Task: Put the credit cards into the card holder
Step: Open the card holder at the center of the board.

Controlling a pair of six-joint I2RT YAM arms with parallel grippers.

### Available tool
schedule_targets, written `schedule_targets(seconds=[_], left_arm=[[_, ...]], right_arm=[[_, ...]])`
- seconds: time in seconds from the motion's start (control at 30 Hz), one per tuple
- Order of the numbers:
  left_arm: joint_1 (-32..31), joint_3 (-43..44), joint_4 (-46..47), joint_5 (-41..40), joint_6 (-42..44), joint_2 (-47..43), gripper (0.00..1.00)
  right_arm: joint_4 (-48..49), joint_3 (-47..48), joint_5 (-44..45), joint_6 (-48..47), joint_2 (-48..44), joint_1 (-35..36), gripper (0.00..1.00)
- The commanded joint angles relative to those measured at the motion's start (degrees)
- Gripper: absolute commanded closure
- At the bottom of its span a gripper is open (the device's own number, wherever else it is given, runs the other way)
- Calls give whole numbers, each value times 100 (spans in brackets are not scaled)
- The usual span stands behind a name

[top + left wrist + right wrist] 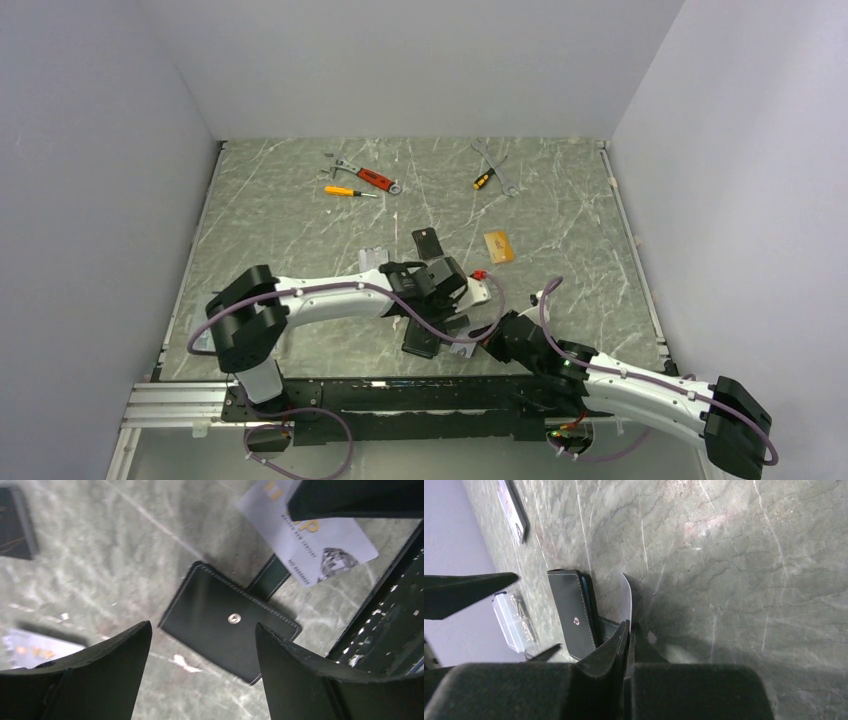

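1. The left gripper [202,629] is released: its jaws stand wide apart with nothing between them. The card holder [227,612] lies flat on the table [280,200] right under that gap, slanted across it. I see no contact.
2. The right gripper [629,626] is clenched on the near edge of a silver card [626,597]. The card stands on edge ahead of its fingertips. The holder sits just to that card's left, apart from it.
3. The step in hand looks like securing the holder so the card can go in. The holder is folded shut, with its strap [270,575] loose beyond the far edge and the snap stud bare.
4. Because the holder lies slanted, turn the left wrist first so the fingers line up with its long edges, then lower.
5. Grip away from the mouth and leave it facing the right gripper. I cannot tell for certain which edge opens.
6. The holder may slide on the smooth table, so press down lightly while closing.
7. Outside the left finger lies a second silver card [40,647], and further out a black card [15,525]. A gold-orange card [499,247] lies beyond both grippers. Leave all three for now.
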Motion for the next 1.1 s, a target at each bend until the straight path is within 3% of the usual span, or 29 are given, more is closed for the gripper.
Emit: schedule_targets(seconds=[0.0, 0.37, 0.57, 0.73, 1.07], left_arm=[[-151, 132, 258, 479, -381, 343, 19], [-338, 395, 486, 480, -361, 845, 18], [-496, 59, 823, -458, 280, 865, 18], [-489, -303, 880, -819, 827, 518, 19], [-419, -462, 451, -813, 968, -192, 20]], right_arm=[[-1100, -165, 207, -74, 79, 5, 100], [-1067, -242, 172, -20, 5, 5, 100], [-1066, -248, 163, 14, 19, 7, 100], [-1085, -248, 162, 42, 24, 6, 100], [-1068, -246, 163, 69, 115, 6, 100]])
